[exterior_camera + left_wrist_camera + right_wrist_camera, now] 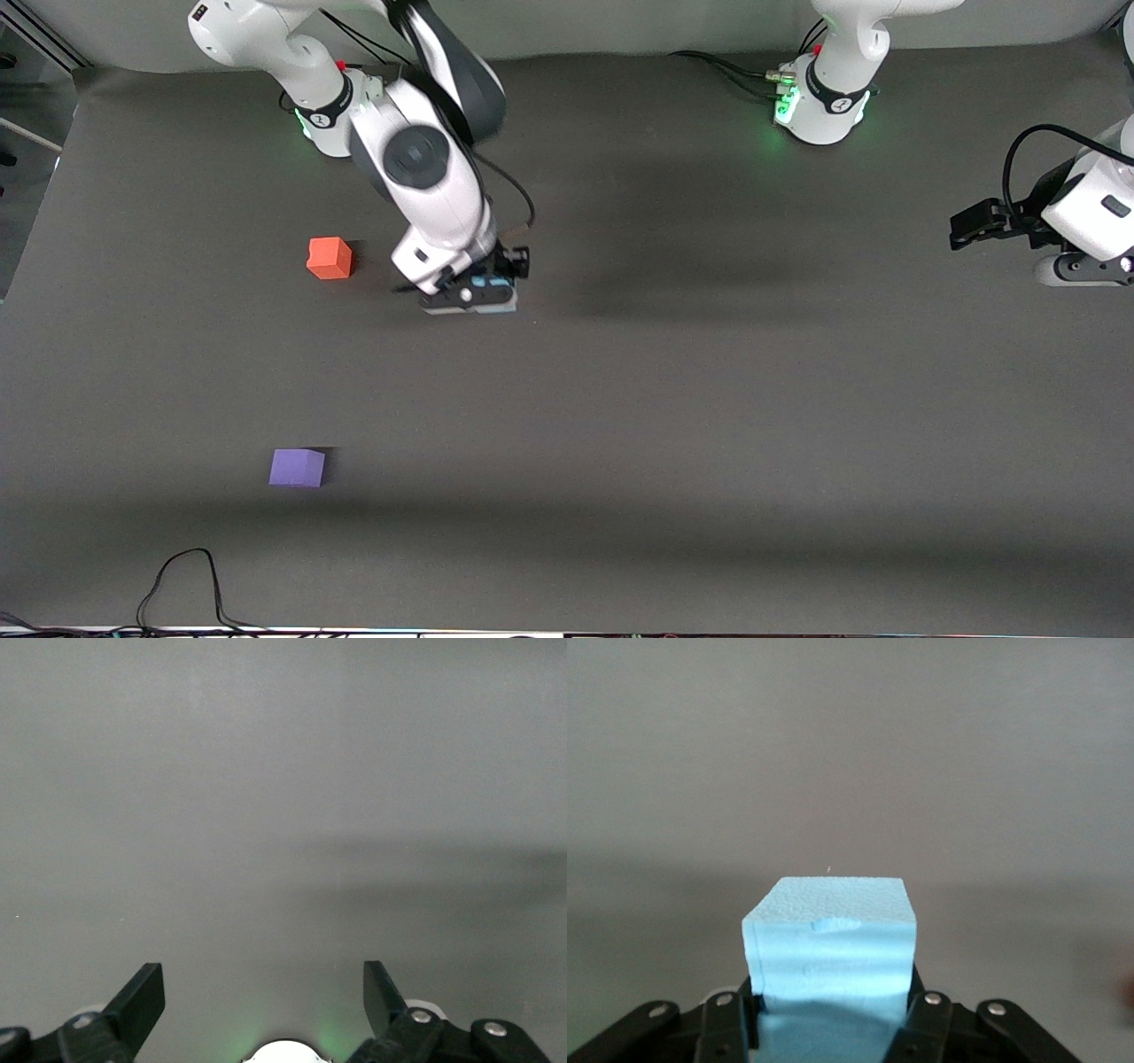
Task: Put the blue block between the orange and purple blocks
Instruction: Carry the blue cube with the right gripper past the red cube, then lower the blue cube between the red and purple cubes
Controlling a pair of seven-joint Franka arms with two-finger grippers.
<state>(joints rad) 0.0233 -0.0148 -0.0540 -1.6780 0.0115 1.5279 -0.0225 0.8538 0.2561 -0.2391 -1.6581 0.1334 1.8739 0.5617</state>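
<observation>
My right gripper (474,297) is shut on the light blue block (493,296) and holds it low over the table, beside the orange block (330,258), toward the right arm's end. In the right wrist view the blue block (830,939) fills the gap of the gripper (830,997), its sides pinched in by the fingers. The purple block (298,468) lies on the table nearer to the front camera than the orange one. My left gripper (970,226) waits open and empty at the left arm's end of the table; its wrist view shows the gripper (264,992) over bare mat.
A dark grey mat (709,399) covers the table. A black cable (182,580) loops at the table's front edge, nearer to the camera than the purple block. The arm bases (819,102) stand along the back.
</observation>
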